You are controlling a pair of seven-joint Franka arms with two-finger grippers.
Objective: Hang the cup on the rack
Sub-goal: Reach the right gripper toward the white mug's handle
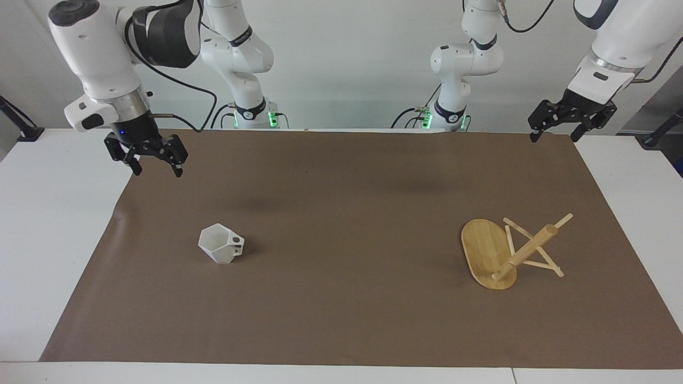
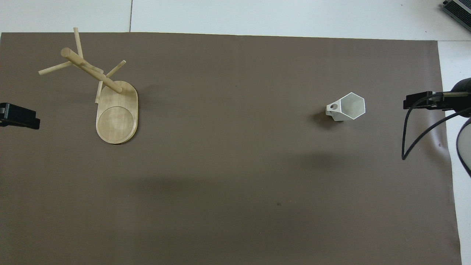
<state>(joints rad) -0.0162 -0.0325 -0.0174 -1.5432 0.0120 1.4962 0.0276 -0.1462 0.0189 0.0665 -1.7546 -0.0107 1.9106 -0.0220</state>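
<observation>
The white faceted cup [image 1: 220, 244] stands upright on the brown mat toward the right arm's end, its handle pointing toward the table's middle; it also shows in the overhead view [image 2: 351, 106]. The bamboo rack [image 1: 490, 252] stands on its oval base toward the left arm's end, and shows in the overhead view [image 2: 117, 114] with its post and pegs. My right gripper [image 1: 156, 169] is open and empty, in the air over the mat's edge, apart from the cup; it enters the overhead view [image 2: 419, 101] from the side. My left gripper [image 1: 553, 136] waits open over the mat's side.
The brown mat [image 1: 341, 202] covers most of the white table [image 1: 48, 224]. A black cable [image 2: 406, 143] hangs from the right arm over the mat's edge. The two arms' bases stand at the robots' end of the table.
</observation>
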